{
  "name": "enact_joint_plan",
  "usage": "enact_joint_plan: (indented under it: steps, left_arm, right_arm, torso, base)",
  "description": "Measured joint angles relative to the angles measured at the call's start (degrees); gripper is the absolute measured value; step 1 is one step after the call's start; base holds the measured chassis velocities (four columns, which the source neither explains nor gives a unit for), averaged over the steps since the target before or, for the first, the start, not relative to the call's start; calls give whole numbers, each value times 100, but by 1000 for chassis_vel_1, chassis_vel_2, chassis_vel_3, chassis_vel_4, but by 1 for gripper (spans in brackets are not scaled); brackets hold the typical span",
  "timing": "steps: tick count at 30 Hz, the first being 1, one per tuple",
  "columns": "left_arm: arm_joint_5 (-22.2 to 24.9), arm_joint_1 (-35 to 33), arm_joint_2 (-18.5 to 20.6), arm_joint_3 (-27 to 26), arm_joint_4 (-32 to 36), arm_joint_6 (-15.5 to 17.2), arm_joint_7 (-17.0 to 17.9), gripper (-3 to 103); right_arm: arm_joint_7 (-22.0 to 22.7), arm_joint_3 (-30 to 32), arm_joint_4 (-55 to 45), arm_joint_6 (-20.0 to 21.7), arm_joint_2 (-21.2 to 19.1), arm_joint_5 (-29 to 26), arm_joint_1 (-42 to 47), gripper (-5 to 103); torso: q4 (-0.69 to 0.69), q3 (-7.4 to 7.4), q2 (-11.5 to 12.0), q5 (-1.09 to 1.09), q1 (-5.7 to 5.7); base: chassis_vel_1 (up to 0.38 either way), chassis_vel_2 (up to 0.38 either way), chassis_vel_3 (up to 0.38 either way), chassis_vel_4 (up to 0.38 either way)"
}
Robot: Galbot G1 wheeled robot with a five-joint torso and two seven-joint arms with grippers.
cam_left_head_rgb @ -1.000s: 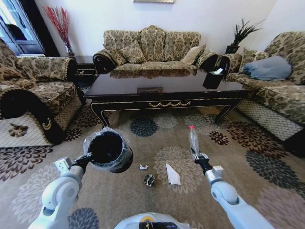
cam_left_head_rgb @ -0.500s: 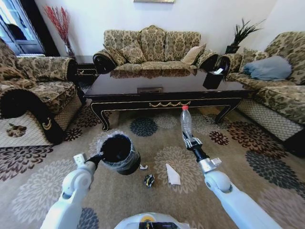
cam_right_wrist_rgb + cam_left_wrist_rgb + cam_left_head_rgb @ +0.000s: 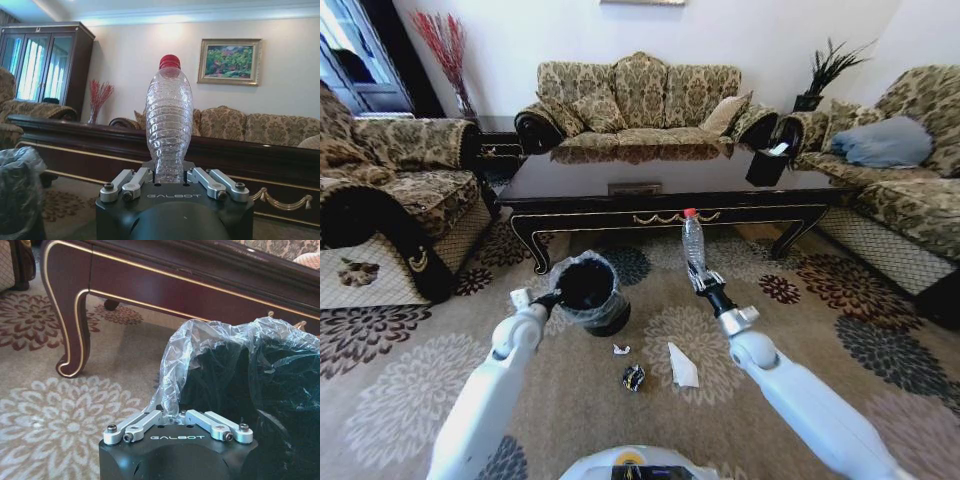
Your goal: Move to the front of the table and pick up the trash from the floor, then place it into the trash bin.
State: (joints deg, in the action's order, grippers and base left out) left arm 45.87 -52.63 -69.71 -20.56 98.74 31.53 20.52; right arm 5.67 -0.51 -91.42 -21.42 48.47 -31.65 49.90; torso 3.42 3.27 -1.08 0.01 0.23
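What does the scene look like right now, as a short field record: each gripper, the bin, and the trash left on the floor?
left gripper: shut on the trash bin at its bag-lined rim, bin held above the carpet
right gripper: shut on the plastic bottle, upright, red cap up
bottle vs bin: apart, bottle to the bin's right
on floor: white folded paper, dark crumpled wrapper, tiny white scrap
table: straight ahead, beyond both grippers

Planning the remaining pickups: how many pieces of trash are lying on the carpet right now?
3, between the arms: a tiny white scrap, a dark crumpled wrapper, a white folded paper. The robot's base may hide more.
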Motion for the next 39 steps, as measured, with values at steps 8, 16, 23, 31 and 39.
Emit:
enact_joint_plan:
  steps: [8, 16, 23, 31, 39]
  left_arm:
    - [-159, 599, -496, 338, -736, -132, -29, 3]
    - [-254, 929, -795, 512, -1074, -147, -18, 3]
    - [-254, 1032, -774, 555, -1131, -158, -7, 3]
    - [-258, 1094, -873, 606, -1153, -189, -8, 3]
    - [-267, 1074, -879, 609, -1056, -189, -5, 3]
  right_arm:
    - [-8, -1019, 762, -232, 292, 29, -1195, 25]
    - [-16, -1736, 801, -272, 584, -85, -1941, 25]
    - [-21, -2177, 422, -287, 603, -72, -2227, 25]
    - [-31, -2730, 552, -314, 744, -8, -2517, 25]
    - [-3, -3086, 730, -335, 806, 53, -2644, 25]
  torso:
    - [0, 0, 0, -1, 0]
    - [0, -1, 0, -1, 0]
    - [0, -1, 0, -1, -1]
    - [1, -1, 0, -2, -1]
    - [0, -1, 0, -2, -1]
  base:
    - [0, 0, 0, 0]
    - [0, 0, 0, 0]
    - [0, 0, 0, 0]
    - [0, 0, 0, 0]
    - [0, 0, 0, 0]
